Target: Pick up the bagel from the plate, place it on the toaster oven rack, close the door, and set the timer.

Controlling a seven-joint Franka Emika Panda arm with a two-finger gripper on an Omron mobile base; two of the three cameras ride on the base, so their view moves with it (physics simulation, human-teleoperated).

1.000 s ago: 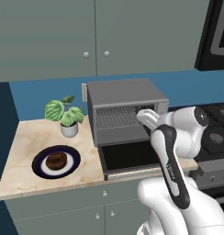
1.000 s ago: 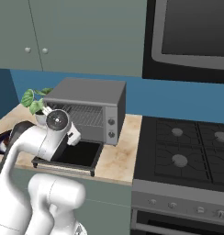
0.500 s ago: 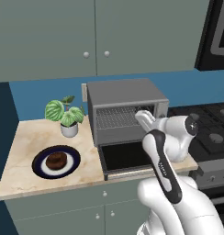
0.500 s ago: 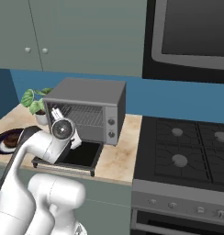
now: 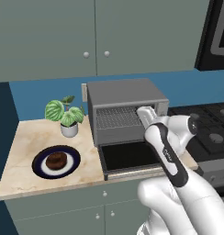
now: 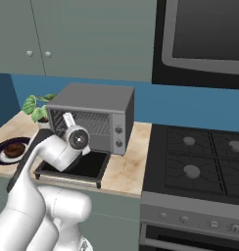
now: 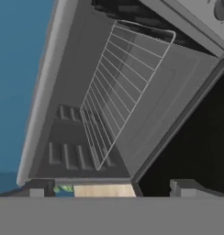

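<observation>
Since a second ago the arm has folded lower while the bagel [image 5: 55, 160] sits untouched on the plate [image 5: 73, 157], well left of the empty, wide-open gripper [image 5: 144, 112] at the toaster oven [image 5: 125, 94] mouth.

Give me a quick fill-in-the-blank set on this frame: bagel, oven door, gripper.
1. The bagel sits on the ____.
2. The door of the toaster oven is ____.
3. The toaster oven rack has ____ on it.
4. The gripper, up by the oven's mouth, holds ____.

Missing words: plate; open; nothing; nothing
</observation>
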